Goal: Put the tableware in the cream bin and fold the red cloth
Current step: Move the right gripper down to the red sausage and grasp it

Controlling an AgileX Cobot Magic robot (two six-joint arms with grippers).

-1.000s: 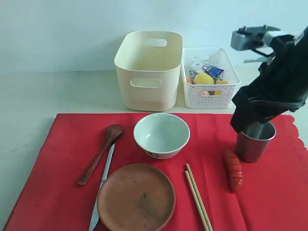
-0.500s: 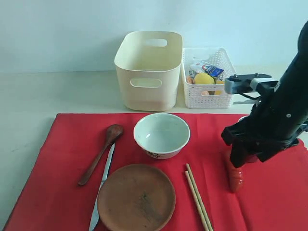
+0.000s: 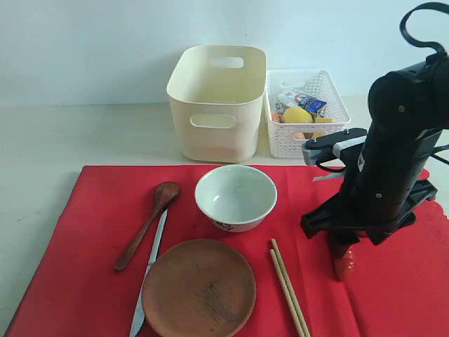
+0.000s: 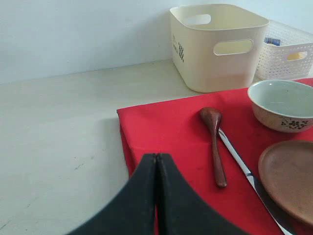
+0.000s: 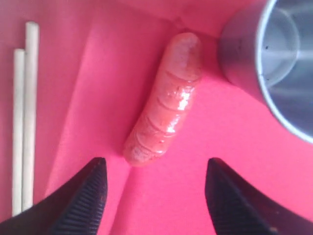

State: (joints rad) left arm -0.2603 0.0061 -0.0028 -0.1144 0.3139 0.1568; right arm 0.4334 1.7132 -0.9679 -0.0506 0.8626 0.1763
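In the exterior view, the right arm [image 3: 390,161] at center right hides all but the lower end of the sausage [image 3: 343,267]. 2 chopsticks [image 3: 287,289] run off the bottom edge. The right gripper [image 5: 154,169] hangs over the sausage with jaws spread wide, gripping nothing, and the cup [image 5: 274,63] is just beside. The left gripper [image 4: 156,164] is pressed together, empty, by the cloth [image 4: 166,127] edge. The bin [image 3: 217,98] stands at top center.

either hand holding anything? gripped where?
Nothing is held: the left hand is shut and empty; the right hand is open over the sausage, not gripping it.
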